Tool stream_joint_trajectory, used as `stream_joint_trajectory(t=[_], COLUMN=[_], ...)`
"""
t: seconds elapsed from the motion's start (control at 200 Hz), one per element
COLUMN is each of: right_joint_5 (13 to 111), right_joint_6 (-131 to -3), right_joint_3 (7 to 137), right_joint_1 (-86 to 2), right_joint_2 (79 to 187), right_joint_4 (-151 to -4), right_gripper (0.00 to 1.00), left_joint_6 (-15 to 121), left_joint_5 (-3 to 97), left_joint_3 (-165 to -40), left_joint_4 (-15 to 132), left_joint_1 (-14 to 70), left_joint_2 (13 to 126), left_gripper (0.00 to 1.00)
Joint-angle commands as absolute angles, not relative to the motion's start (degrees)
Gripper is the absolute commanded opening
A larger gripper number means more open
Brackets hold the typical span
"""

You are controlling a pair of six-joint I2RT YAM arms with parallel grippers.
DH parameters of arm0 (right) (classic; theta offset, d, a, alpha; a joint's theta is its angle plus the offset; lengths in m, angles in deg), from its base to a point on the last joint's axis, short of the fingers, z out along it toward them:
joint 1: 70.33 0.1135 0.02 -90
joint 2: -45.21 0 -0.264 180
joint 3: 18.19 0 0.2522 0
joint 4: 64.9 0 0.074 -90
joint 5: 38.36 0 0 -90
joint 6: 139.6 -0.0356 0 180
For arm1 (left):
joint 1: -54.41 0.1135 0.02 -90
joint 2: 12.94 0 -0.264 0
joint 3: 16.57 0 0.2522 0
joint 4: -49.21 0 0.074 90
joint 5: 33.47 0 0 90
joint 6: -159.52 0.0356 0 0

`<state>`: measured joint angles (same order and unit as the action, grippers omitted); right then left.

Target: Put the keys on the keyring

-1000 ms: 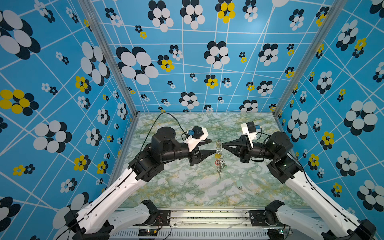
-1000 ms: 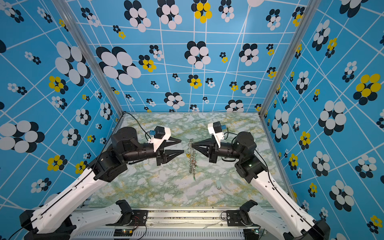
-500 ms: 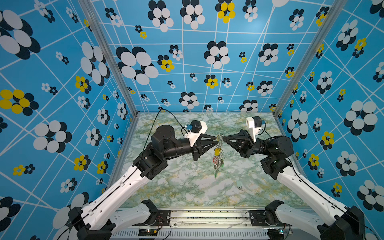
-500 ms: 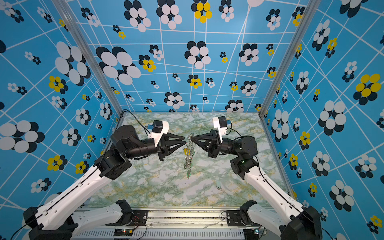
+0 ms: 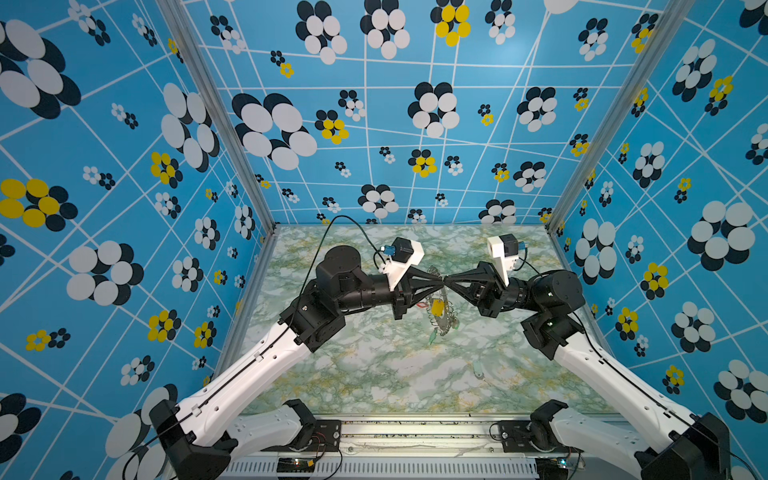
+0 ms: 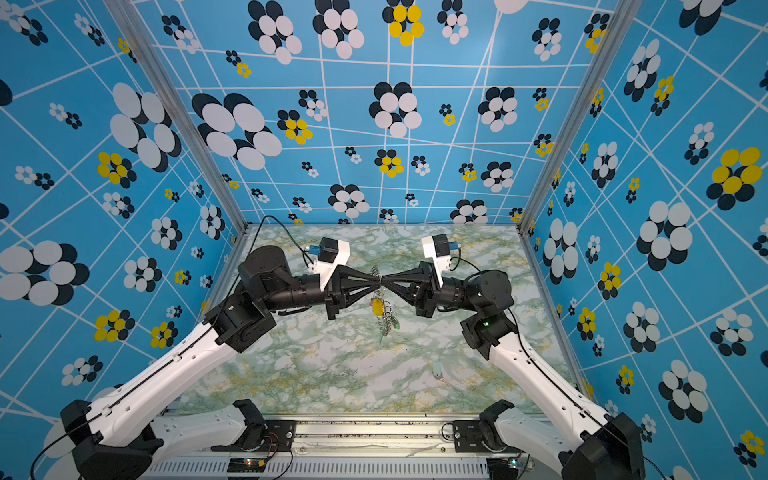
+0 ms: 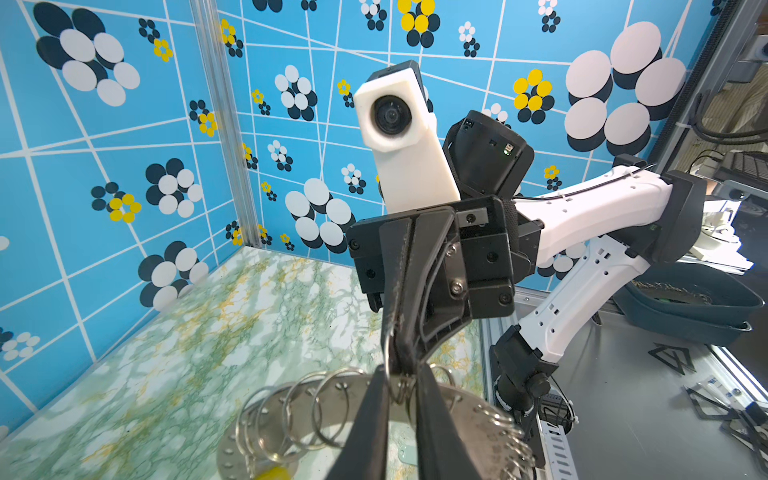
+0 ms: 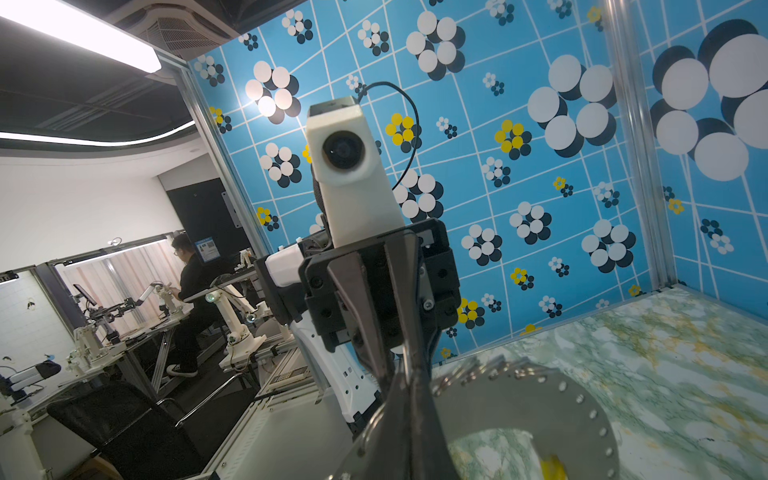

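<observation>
**Setting:** robotics lab.

**Test booth:** walls papered blue with a flower-and-grid print, fixed to aluminium posts; marble-print tabletop.

**Fixtures:** left arm and right arm, white and black, bolted to a metal rail at the front edge.

**Beyond the open side, in the right wrist view:** benches carrying more small robot arms; a seated person at a desk; a black office chair; a ceiling strip light.

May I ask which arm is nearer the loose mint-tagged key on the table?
Right: the right arm passes near the mint-tagged key; the left arm lies far on its other side.
</observation>
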<state>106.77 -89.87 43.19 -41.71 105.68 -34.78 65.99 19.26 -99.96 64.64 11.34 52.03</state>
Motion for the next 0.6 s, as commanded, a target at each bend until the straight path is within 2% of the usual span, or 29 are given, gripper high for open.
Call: stream_joint_trajectory(t=[0.0,0.135,0.23,0.335,0.435,0.595], right_joint_5=[108.0,108.4,108.5,108.5,108.5,108.5], right_joint_6=[-88.6,-88.2,-87.9,-87.3,-86.5,-86.1], right_joint_3=[45.3,45.2,45.1,45.3,45.5,45.7], right_joint_1=[-41.4,-41.3,-41.2,-40.9,-40.8,-40.7], right_joint_2=[104.5,104.5,104.3,104.2,104.0,103.7], right_joint_4=[-33.6,-34.3,-34.9,-35.9,-37.0,-37.7], right_gripper=[0.00,0.00,0.00,0.00,0.00,0.00], left_joint_6=[65.7,65.4,65.1,65.1,65.0,65.2], left_joint_5=[18.5,18.7,19.0,19.1,19.2,19.0], left_joint_3=[-102.3,-101.9,-101.8,-101.6,-101.6,-101.8], left_joint_4=[62.9,62.3,61.9,61.9,61.8,62.5], left_joint_1=[11.9,11.9,11.9,11.9,11.9,11.9], left_joint_2=[52.5,52.4,52.3,52.3,52.2,52.3], left_gripper=[0.07,0.06,0.12,0.13,0.21,0.09])
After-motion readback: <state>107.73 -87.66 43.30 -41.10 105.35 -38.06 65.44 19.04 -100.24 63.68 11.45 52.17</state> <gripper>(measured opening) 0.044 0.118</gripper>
